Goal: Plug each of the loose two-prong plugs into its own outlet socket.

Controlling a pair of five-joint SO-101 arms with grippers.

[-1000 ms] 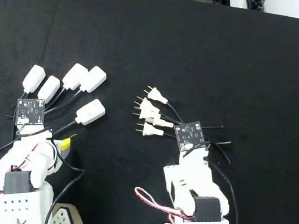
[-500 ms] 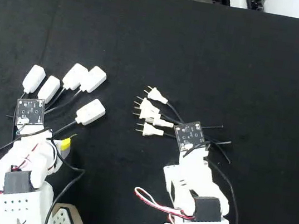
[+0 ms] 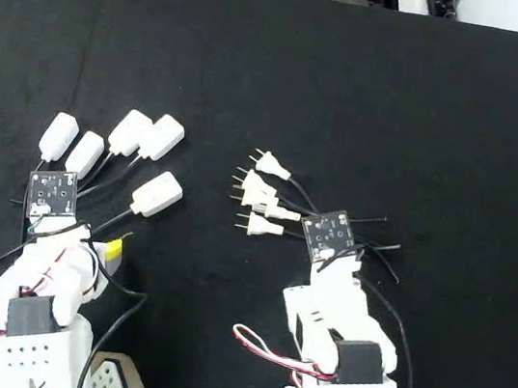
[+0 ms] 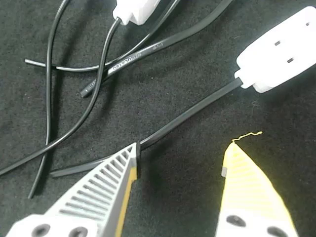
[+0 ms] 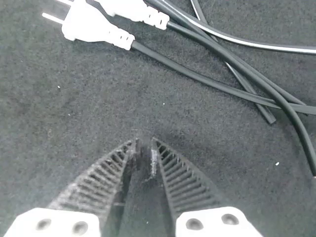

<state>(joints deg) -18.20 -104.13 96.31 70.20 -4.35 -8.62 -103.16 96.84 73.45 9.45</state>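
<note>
While both arms sit at the near edge of the black counter (image 3: 429,102), every plug lies loose and neither tool holds anything.

Five white outlet sockets (image 3: 129,132) fan out ahead of the left arm. The two-prong plugs (image 3: 260,189) cluster ahead of the right arm, prongs pointing toward the sockets, and the two groups lie apart. The left tool (image 4: 183,144) is released, jaws spread wide over bare cloth. The nearest socket (image 4: 279,49) lies just ahead of its yellow finger (image 4: 247,182), slots up, and that socket's black cord (image 4: 197,111) runs to the tip of the grey finger. The right tool (image 5: 143,142) is clenched on nothing, tips almost meeting. The nearest plug (image 5: 94,27) lies ahead of it, not touching, and its cord (image 5: 197,74) crosses in front of the tips.
</note>
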